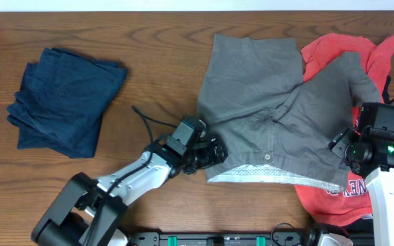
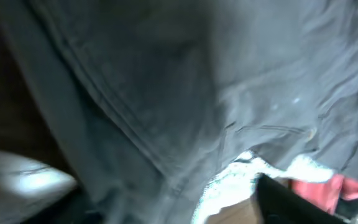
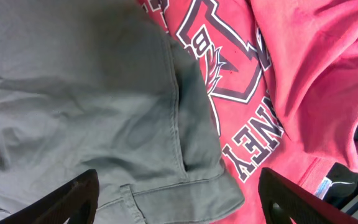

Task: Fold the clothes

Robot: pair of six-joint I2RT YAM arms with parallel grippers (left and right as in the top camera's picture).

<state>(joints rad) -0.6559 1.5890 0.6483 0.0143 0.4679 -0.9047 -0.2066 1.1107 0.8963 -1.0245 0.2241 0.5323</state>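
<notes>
Grey shorts (image 1: 272,116) lie spread on the table, waistband toward the front, partly over a red printed shirt (image 1: 334,195). My left gripper (image 1: 207,154) is at the shorts' front left waistband corner. In the blurred left wrist view its fingers (image 2: 166,208) stand wide apart with grey fabric (image 2: 166,93) between them. My right gripper (image 1: 343,147) hovers over the front right waistband corner. In the right wrist view it (image 3: 179,202) is open above the grey waistband (image 3: 179,186), with the red shirt (image 3: 291,74) beside it.
A folded dark blue garment (image 1: 63,99) lies at the far left of the wooden table (image 1: 156,61). A black cable (image 1: 149,121) runs from the left arm. A black item (image 1: 387,85) peeks out from under the red shirt at the right edge.
</notes>
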